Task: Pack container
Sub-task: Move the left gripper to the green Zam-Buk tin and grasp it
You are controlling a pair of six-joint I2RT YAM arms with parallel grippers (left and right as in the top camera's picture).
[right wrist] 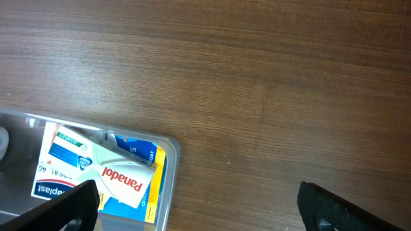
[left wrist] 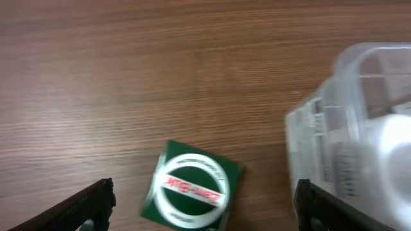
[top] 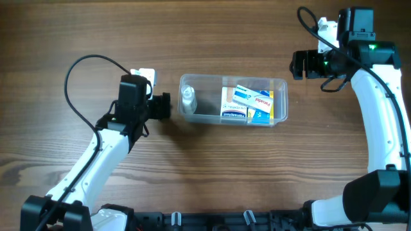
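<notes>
Wood table (top: 212,167), with the container (top: 209,102) at its middle, long side across. My left gripper (top: 168,106) sits just off the container's left end, jaws wide, nothing held. My right gripper (top: 295,64) is near the right end — also wide, empty. Boxes (top: 253,106) fill the container's right half, Panadol box (top: 258,98) on top. Small spray bottle (top: 187,99) at its left end. Green-and-white box (left wrist: 191,191) lies on the table between my left fingers (left wrist: 96,200) — clear of both.
</notes>
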